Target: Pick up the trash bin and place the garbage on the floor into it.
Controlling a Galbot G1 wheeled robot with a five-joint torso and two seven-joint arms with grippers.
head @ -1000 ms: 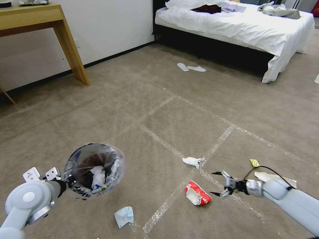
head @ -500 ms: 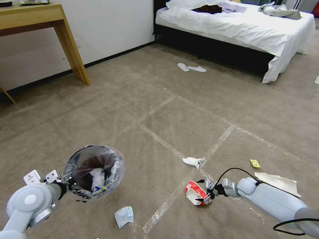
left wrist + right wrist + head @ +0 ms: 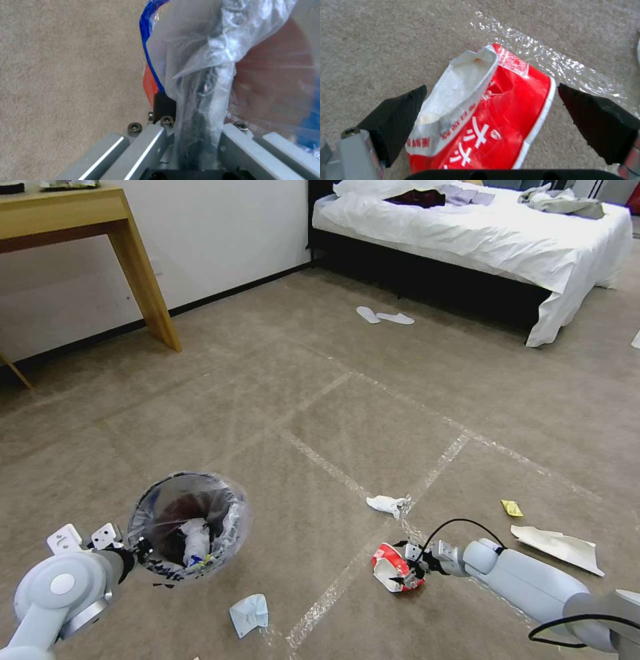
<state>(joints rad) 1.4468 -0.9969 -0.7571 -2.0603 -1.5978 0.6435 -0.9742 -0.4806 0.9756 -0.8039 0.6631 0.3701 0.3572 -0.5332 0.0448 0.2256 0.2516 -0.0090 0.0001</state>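
At the lower left of the head view the trash bin is held off the floor by the left gripper, whose fingers are closed on the rim and the crinkly bag; in the left wrist view the bunched clear plastic is seen pinched between the two metal fingers. The bin's mouth is turned upward and tipped slightly toward the camera, and white crumpled tissue is seen inside it. At the lower centre-right of the head view the right gripper is lowered onto a red-and-white packet lying flat on the carpet just beside a shiny tape line. In the right wrist view the two black fingertips are spread wide, one on each side of the packet, without visibly pressing it (nothing is gripped). The packet's long axis runs between the fingers, away from the wrist camera, with its white open end toward the left finger. A pale blue crumpled flat piece lies at the bottom of the frame below the bin, a white tissue just above the packet, and a small yellow scrap and a torn paper sheet at the right.
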